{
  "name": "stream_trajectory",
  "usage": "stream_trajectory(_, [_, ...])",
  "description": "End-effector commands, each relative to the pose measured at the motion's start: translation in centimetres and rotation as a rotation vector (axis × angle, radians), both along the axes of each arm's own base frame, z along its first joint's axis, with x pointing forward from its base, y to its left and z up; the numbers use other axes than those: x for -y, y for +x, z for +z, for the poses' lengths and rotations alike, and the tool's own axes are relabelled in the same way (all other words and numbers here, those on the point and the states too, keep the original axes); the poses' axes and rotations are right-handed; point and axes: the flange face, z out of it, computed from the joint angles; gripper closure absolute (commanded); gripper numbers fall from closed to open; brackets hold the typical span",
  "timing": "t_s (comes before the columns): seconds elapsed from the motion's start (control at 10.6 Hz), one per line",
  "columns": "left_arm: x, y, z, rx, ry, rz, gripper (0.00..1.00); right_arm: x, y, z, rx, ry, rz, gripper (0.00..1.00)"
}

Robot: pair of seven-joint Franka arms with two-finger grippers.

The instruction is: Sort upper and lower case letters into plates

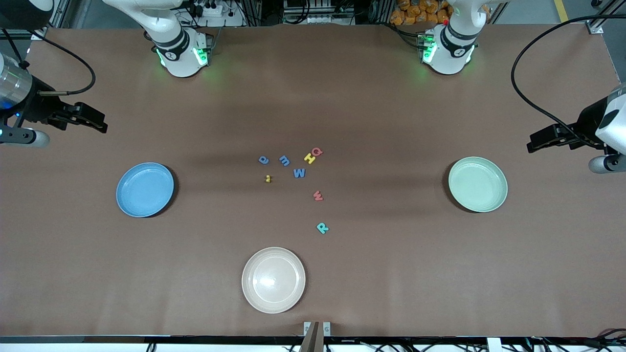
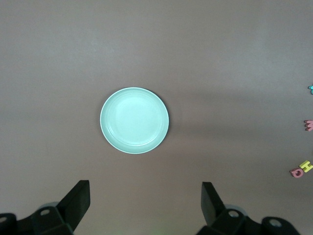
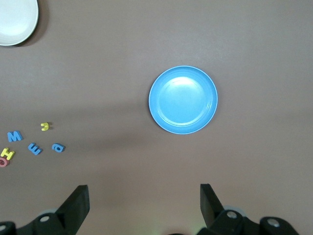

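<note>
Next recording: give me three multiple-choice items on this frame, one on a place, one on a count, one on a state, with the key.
1. Where do the letters lie?
A. in the blue plate
B. on the bare table between the blue and mint green plates
C. in the cream-white plate

2. How many plates are on the table?
A. two
B. three
C. four

3. How do both pincers stand?
A. open and empty
B. shut on a letter
C. shut on a plate

Key:
1 B: the letters sit on the table, between the blue plate and the mint green plate.
2 B: those two plus the cream-white plate.
3 A: left pincer and right pincer show spread fingers holding nothing.
</note>
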Motion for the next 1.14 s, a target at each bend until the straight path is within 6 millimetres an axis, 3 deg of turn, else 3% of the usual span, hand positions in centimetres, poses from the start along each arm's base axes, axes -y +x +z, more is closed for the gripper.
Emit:
stream_trajectory(0.0, [0.0, -0.5, 0.7, -0.002, 0.025, 0.013, 0.0, -0.2, 0.1, 0.2, -0.004, -0.001, 0.001, 0.0])
stream_trajectory(0.57, [-0.1, -0.4, 0.6, -0.004, 0.024, 0.011, 0.0, 0.0, 0.1, 0.1, -0.007, 0.0, 0.007, 0.0])
stream_trajectory(1.04, [-0.4, -0.4, 0.4, -0.008, 0.023, 0.002, 0.0, 0.9, 0.5, -1.4, -0.055, 0.0, -0.005, 0.0])
